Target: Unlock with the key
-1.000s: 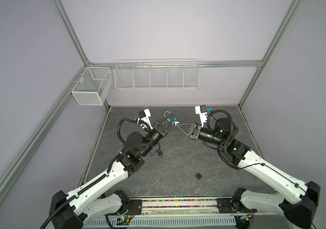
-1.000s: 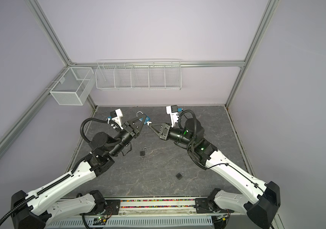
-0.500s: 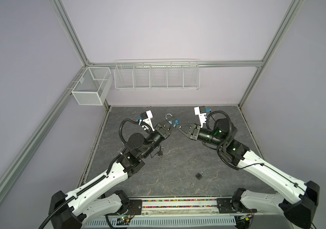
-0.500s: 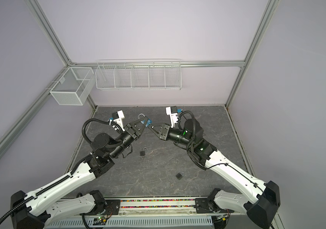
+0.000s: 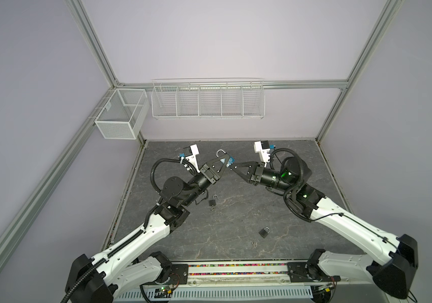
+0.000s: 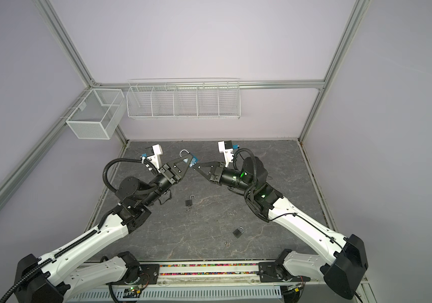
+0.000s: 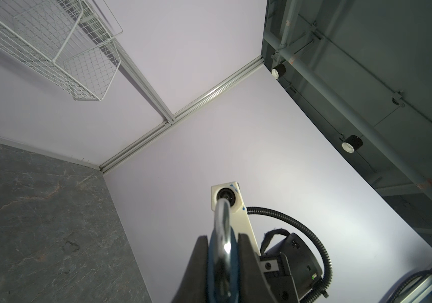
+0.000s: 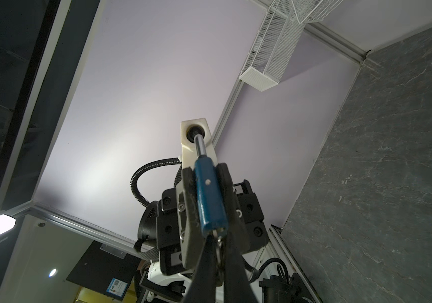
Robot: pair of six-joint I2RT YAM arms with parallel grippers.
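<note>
A blue padlock (image 5: 230, 159) (image 6: 193, 159) with a silver shackle (image 5: 220, 153) is held up above the table's far middle. My left gripper (image 5: 225, 160) (image 7: 222, 245) is shut on its body, and the shackle (image 7: 222, 220) sticks out past the fingers. In the right wrist view the padlock (image 8: 209, 194) shows edge-on, with the key (image 8: 219, 240) at its bottom end. My right gripper (image 5: 233, 165) (image 8: 218, 245) is shut on that key. Its tip meets the lock in both top views.
Two dark padlocks (image 5: 212, 202) (image 5: 264, 232) lie on the grey table (image 5: 235, 215), with a loose key (image 5: 254, 242) beside the nearer one. A wire rack (image 5: 207, 99) hangs on the back wall and a mesh basket (image 5: 120, 114) on the left wall.
Both grippers, joined at the padlock, have drifted slightly to the left. Both grips look the same.
</note>
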